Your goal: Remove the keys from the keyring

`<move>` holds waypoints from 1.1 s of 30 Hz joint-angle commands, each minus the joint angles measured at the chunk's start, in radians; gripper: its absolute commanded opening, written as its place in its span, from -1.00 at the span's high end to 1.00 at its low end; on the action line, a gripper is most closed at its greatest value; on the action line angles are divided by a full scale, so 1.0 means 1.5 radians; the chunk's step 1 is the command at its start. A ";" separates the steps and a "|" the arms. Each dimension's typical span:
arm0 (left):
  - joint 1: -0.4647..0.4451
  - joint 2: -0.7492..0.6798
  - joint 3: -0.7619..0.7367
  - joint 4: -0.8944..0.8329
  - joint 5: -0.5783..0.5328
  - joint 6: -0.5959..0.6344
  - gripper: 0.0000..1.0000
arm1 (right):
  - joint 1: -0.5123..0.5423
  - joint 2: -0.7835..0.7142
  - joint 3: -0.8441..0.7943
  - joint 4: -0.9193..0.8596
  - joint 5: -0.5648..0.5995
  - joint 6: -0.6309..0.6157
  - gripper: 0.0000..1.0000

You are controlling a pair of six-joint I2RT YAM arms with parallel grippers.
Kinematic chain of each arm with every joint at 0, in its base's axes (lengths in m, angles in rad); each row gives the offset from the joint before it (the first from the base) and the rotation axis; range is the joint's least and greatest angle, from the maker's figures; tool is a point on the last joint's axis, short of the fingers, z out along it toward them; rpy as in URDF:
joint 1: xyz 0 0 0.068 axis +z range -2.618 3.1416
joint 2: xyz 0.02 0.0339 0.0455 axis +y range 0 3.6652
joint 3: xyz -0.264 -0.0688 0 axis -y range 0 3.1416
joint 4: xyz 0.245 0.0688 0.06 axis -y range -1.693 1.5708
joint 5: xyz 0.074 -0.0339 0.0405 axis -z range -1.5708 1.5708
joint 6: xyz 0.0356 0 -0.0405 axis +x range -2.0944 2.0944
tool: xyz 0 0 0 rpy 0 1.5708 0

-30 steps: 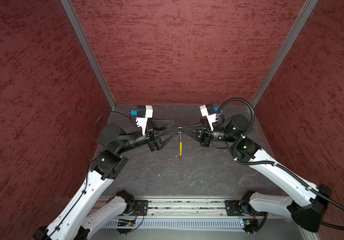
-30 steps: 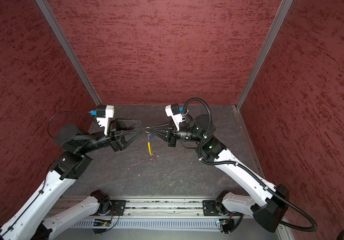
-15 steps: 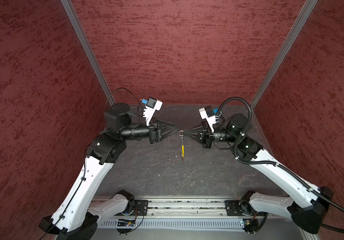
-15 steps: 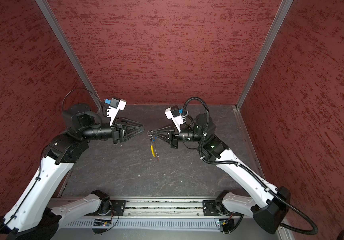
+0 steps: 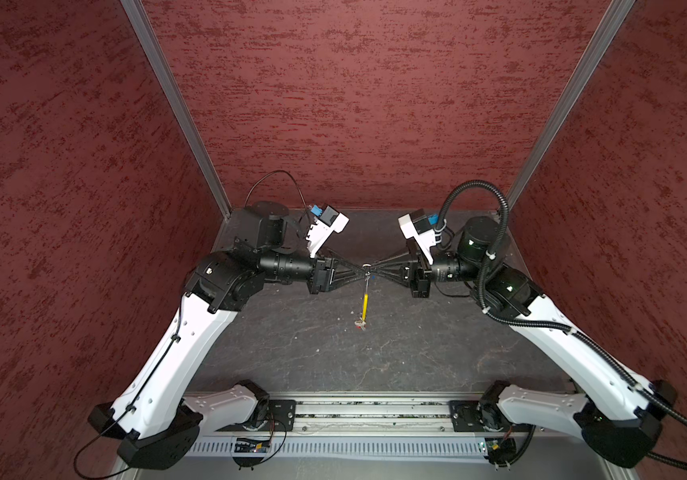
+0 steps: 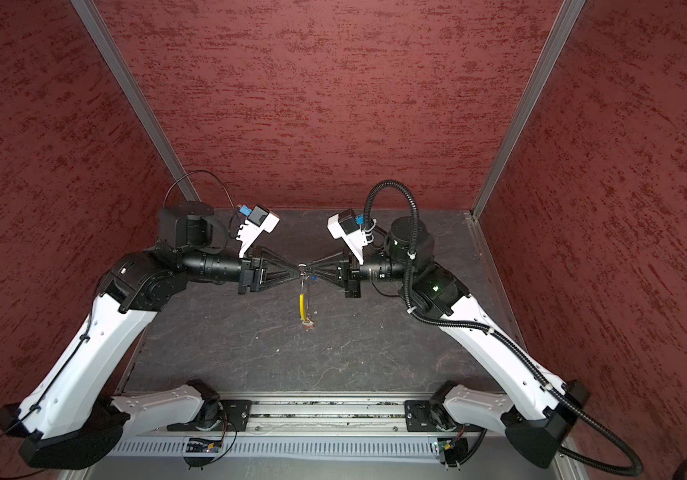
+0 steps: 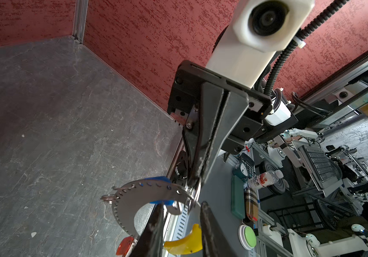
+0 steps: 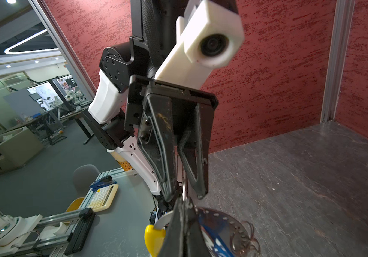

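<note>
neither key was off: the red key (image 7: 125, 244) and blue key (image 7: 156, 179) were on the keyring (image 5: 364, 305), which hung in mid-air, its top ring pinched by the right gripper (image 5: 374, 273), the left gripper (image 5: 362, 272) with jaws apart around it.

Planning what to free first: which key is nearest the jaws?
The blue-headed metal key, beside the jaws; the red-headed one dangles below the yellow plastic sleeve.

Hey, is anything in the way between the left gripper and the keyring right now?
Nothing visible is. The left gripper sits at the top of the keyring, jaws apart on either side of its top ring, facing the right gripper, which is shut on that same ring. The rest hangs free below.
</note>
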State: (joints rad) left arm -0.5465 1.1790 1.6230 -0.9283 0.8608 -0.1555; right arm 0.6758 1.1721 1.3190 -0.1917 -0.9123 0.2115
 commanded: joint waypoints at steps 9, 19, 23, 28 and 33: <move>0.006 -0.002 0.014 0.013 0.005 0.017 0.41 | -0.004 0.002 0.045 -0.108 0.007 -0.071 1.00; -0.003 0.025 0.015 0.013 0.059 0.017 0.54 | -0.002 0.005 0.063 -0.150 0.014 -0.104 1.00; -0.006 0.029 0.018 0.017 0.074 0.016 0.60 | -0.001 0.005 0.065 -0.154 0.020 -0.109 1.00; -0.010 0.032 0.021 0.013 0.087 0.020 0.66 | 0.000 0.008 0.068 -0.162 0.029 -0.114 1.00; -0.017 0.035 0.025 0.001 0.091 0.028 0.68 | -0.001 0.009 0.069 -0.166 0.045 -0.118 1.00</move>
State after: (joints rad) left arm -0.5564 1.2293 1.6299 -0.9222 0.9604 -0.1394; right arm 0.6765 1.1820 1.3838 -0.4324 -0.8825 0.0685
